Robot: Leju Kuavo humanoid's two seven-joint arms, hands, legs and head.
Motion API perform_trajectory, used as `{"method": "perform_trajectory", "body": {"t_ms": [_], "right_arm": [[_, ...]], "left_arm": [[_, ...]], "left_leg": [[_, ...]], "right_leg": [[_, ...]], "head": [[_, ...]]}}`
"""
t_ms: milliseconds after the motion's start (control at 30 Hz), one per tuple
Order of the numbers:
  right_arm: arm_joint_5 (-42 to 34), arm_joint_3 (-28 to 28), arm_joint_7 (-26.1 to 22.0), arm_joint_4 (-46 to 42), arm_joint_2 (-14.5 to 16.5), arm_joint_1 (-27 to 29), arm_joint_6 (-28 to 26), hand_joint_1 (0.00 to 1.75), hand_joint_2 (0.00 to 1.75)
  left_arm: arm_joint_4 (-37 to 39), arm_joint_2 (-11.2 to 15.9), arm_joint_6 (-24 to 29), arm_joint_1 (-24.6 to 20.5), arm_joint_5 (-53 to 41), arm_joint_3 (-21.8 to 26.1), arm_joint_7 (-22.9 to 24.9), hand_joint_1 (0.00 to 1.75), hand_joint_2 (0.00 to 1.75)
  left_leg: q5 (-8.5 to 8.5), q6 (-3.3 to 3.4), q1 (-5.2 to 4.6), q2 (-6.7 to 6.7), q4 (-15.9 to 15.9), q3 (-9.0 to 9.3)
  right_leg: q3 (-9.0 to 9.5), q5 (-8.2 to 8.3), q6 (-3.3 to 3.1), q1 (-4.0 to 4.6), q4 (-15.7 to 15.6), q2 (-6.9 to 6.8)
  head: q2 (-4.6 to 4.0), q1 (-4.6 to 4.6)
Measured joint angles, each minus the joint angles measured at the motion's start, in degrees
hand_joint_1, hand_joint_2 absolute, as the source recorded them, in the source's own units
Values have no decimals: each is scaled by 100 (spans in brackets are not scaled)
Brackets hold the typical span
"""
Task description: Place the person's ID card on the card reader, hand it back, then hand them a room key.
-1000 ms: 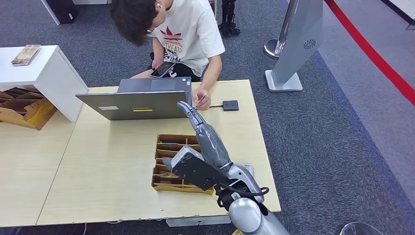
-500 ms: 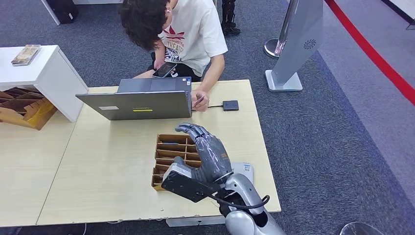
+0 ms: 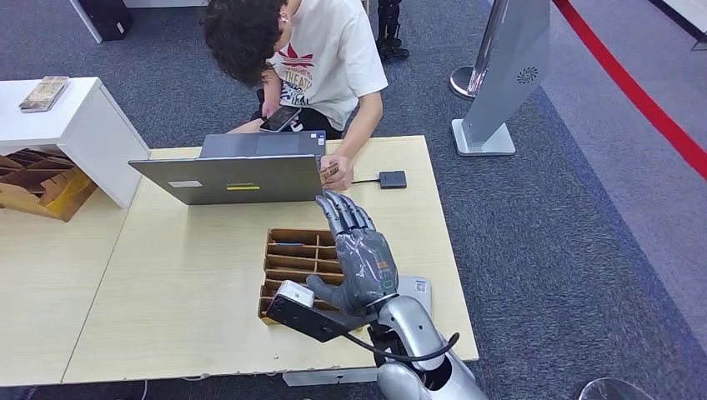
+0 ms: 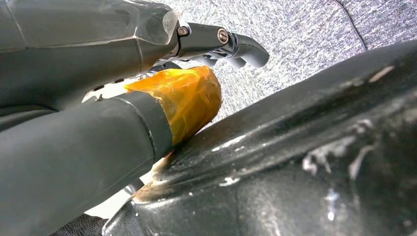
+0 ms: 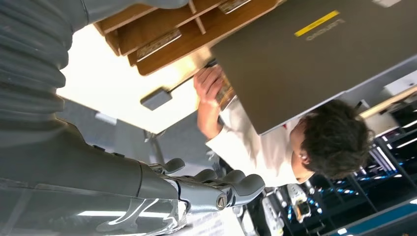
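My right hand [image 3: 360,254] is raised over the table with its palm open and fingers stretched toward the person; it holds nothing. Just beyond my fingertips, the person's hand holds up a small card [image 3: 329,172] beside the laptop. The wrist view shows that card [image 5: 224,94] in the person's fingers, past my extended fingers [image 5: 231,188]. The black card reader [image 3: 393,179] lies on the table with its cable, right of the person's hand. A flat white device [image 3: 417,287] lies on the table by my wrist, partly hidden. My left hand [image 4: 147,83] hangs beside my body, gripping nothing.
A wooden compartment tray [image 3: 288,250] with cards sits under and left of my right hand. An open grey laptop [image 3: 233,177] stands at the table's far side. A white side table [image 3: 75,125] and a grey sign stand [image 3: 500,75] flank the desk.
My right hand came down a little, with its fingers stretched toward the person. The person turned the card beside the laptop.
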Motion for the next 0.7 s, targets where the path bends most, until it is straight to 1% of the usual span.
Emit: {"method": "perform_trajectory", "body": {"t_ms": [67, 133, 200, 233, 267, 333, 367, 400, 433, 533, 567, 667, 700], "right_arm": [[195, 16, 63, 79, 0, -11, -21, 10, 175], [327, 23, 115, 157, 0, -22, -27, 24, 175], [430, 25, 153, 227, 0, -31, -28, 53, 175], [471, 24, 168, 256, 0, -35, -28, 74, 175], [510, 24, 182, 283, 0, -39, -28, 101, 175], [569, 23, 207, 326, 0, -49, -28, 140, 175], [593, 23, 223, 346, 0, -54, -27, 147, 175], [617, 23, 239, 368, 0, -60, -27, 145, 175], [641, 23, 255, 394, 0, -66, -26, 134, 175], [733, 21, 295, 501, 0, -75, -25, 93, 175], [769, 21, 311, 543, 0, -76, -26, 87, 175], [867, 20, 357, 677, 1, -82, -23, 89, 175], [891, 19, 369, 720, 1, -85, -21, 88, 175]], "left_arm": [[0, 0, -2, -1, -5, 0, 5, 0, 0], [0, 0, -2, -2, -7, 0, 11, 0, 0], [0, 0, -2, -3, -11, 0, 18, 0, 0], [0, 0, -2, -4, -15, 0, 23, 0, 0], [0, 0, -2, -5, -19, 0, 29, 0, 0], [0, 0, -2, -7, -27, 0, 42, 0, 0], [0, 0, -2, -7, -30, 0, 45, 0, 0], [0, 0, -2, -8, -32, 0, 48, 0, 0], [0, 0, -2, -8, -35, 0, 49, 0, 0], [0, 0, -2, -9, -41, 0, 51, 0, 0], [0, 0, -3, -9, -43, 0, 52, 0, 0], [0, 0, -4, -10, -48, 0, 58, 0, 0], [0, 0, -4, -11, -49, 0, 61, 0, 0]], "left_leg": [[0, 0, 0, 0, 0, 0], [0, 0, 0, 0, 0, 0], [0, 0, 0, 0, 0, 0], [0, 0, 0, 0, 0, 0], [0, 0, 0, 0, 0, 0], [0, 0, 0, 0, 0, 0], [0, 0, 0, 0, 0, 0], [0, 0, 0, 0, 0, 0], [0, 0, 0, 0, 0, 0], [0, 0, 0, 0, 0, 0], [0, 0, 0, 0, 0, 0], [0, 0, 0, 0, 0, 0], [0, 0, 0, 0, 0, 0]], "right_leg": [[0, 0, 0, 0, 0, 0], [0, 0, 0, 0, 0, 0], [0, 0, 0, 0, 0, 0], [0, 0, 0, 0, 0, 0], [0, 0, 0, 0, 0, 0], [0, 0, 0, 0, 0, 0], [0, 0, 0, 0, 0, 0], [0, 0, 0, 0, 0, 0], [0, 0, 0, 0, 0, 0], [0, 0, 0, 0, 0, 0], [0, 0, 0, 0, 0, 0], [0, 0, 0, 0, 0, 0], [0, 0, 0, 0, 0, 0]], "head": [[0, 0], [0, -1], [0, 0], [0, 0], [0, 1], [0, 1], [0, 1], [0, 0], [0, 0], [0, 0], [0, 0], [0, 0], [0, 0]]}}
